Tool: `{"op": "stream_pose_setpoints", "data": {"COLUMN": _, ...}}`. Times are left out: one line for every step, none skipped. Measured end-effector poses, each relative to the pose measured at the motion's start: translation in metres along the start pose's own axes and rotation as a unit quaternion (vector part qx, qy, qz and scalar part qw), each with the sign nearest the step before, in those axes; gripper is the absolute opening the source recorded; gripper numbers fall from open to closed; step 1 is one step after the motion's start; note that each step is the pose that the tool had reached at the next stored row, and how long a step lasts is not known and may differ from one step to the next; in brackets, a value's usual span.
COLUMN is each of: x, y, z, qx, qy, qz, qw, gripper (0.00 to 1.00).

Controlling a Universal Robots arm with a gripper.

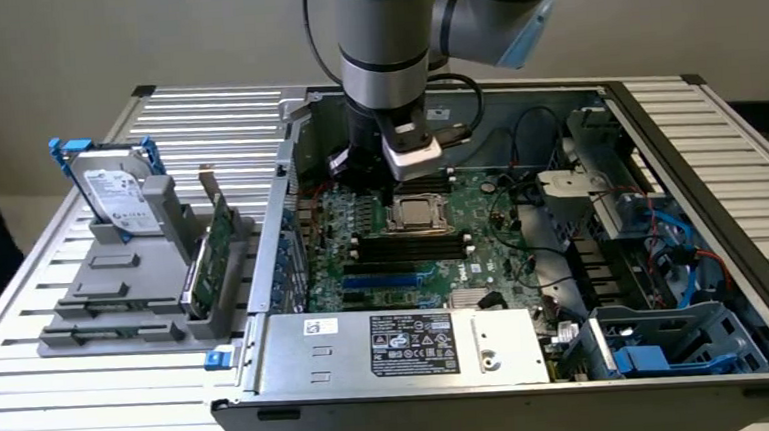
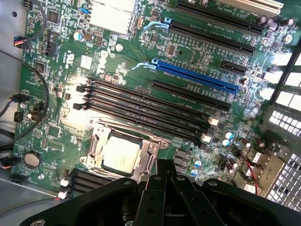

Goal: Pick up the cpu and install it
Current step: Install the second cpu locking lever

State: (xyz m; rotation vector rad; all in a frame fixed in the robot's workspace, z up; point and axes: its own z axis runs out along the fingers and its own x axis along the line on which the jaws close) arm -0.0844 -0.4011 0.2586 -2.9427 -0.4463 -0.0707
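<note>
Above the socket frame (image 2: pixel 123 153), the cpu (image 2: pixel 121 157) seemingly seated, end effector (image 2: pixel 164 176) pressed together.

Black gripper (image 2: pixel 165 175) fingertips partly cover the near edge of the square black-and-metal socket frame (image 2: pixel 123 151) in the wrist view; the small silvery square cpu (image 2: pixel 121 156) sits inside it, top marking too faint to read. Gripper body cut off by the frame edge. In the exterior view the grey arm column (image 1: pixel 381 35) runs out the top, and hides the case's back wall. White label text on the silver power supply box (image 1: pixel 407 346) too small to read. Big silver hard drive (image 1: pixel 114 195) label likewise unreadable. Open grey computer case (image 1: pixel 701 156) clipped at the exterior view's right and bottom.
</note>
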Motion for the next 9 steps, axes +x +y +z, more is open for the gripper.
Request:
{"op": "stream_pose_setpoints", "data": {"x": 0.0, "y": 0.0, "z": 0.0, "qx": 0.0002, "qy": -0.0004, "qz": -0.003, "qw": 1.0, "gripper": 0.11}}
{"op": "stream_pose_setpoints", "data": {"x": 0.0, "y": 0.0, "z": 0.0, "qx": 0.0003, "qy": -0.0007, "qz": -0.005, "qw": 1.0, "gripper": 0.11}}
{"op": "stream_pose_setpoints", "data": {"x": 0.0, "y": 0.0, "z": 0.0, "qx": 0.0004, "qy": -0.001, "qz": -0.006, "qw": 1.0, "gripper": 0.11}}
{"op": "stream_pose_setpoints", "data": {"x": 0.0, "y": 0.0, "z": 0.0, "qx": 0.0005, "qy": -0.001, "qz": -0.007, "qw": 1.0, "gripper": 0.11}}
{"op": "stream_pose_setpoints", "data": {"x": 0.0, "y": 0.0, "z": 0.0, "qx": 0.0005, "qy": -0.0011, "qz": -0.007, "qw": 1.0, "gripper": 0.11}}
{"op": "stream_pose_setpoints", "data": {"x": 0.0, "y": 0.0, "z": 0.0, "qx": 0.0005, "qy": -0.0011, "qz": -0.007, "qw": 1.0, "gripper": 0.11}}
{"op": "stream_pose_setpoints", "data": {"x": 0.0, "y": 0.0, "z": 0.0, "qx": 0.0005, "qy": -0.0011, "qz": -0.007, "qw": 1.0, "gripper": 0.11}}
{"op": "stream_pose_setpoints", "data": {"x": 0.0, "y": 0.0, "z": 0.0, "qx": 0.0005, "qy": -0.0011, "qz": -0.007, "qw": 1.0, "gripper": 0.11}}
{"op": "stream_pose_setpoints", "data": {"x": 0.0, "y": 0.0, "z": 0.0, "qx": 0.0005, "qy": -0.0011, "qz": -0.007, "qw": 1.0, "gripper": 0.11}}
